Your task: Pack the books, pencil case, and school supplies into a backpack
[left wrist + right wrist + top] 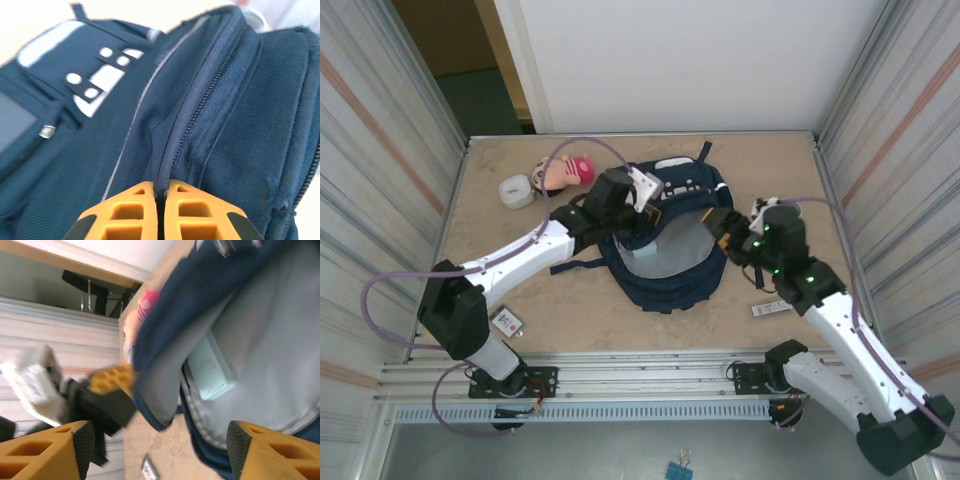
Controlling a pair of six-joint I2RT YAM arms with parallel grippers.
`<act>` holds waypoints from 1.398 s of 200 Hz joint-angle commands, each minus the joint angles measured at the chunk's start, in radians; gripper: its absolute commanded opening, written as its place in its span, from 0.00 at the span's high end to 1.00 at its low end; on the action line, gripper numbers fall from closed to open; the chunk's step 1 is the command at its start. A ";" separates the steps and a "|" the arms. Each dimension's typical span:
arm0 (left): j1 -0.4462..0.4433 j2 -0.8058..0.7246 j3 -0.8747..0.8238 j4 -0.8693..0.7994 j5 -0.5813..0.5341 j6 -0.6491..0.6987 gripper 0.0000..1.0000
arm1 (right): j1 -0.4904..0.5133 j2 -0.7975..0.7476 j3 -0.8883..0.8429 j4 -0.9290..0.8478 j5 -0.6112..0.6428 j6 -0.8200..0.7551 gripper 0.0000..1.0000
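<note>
My left jaws are clenched on the zipper seam at the rim of the navy backpack (660,295). My right jaws are released, standing wide apart just before its open mouth. The backpack lies in the middle of the bench (570,310). A pale teal pad (212,372) rests inside against the grey lining (270,340).
</note>
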 commanded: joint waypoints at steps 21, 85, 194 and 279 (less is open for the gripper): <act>-0.136 0.101 -0.038 -0.202 -0.086 0.214 0.80 | -0.127 0.063 0.110 -0.261 -0.174 -0.310 0.29; -0.171 0.216 -0.001 -0.306 -0.169 0.112 0.61 | -0.154 0.075 0.064 -0.215 -0.195 -0.353 0.28; 0.112 -0.309 -0.157 -0.684 -0.114 -0.849 0.06 | -0.182 0.197 0.114 -0.231 -0.239 -0.403 0.29; 0.499 -0.811 -0.626 -0.886 -0.233 -1.192 0.03 | -0.126 0.246 0.068 -0.138 -0.253 -0.390 0.29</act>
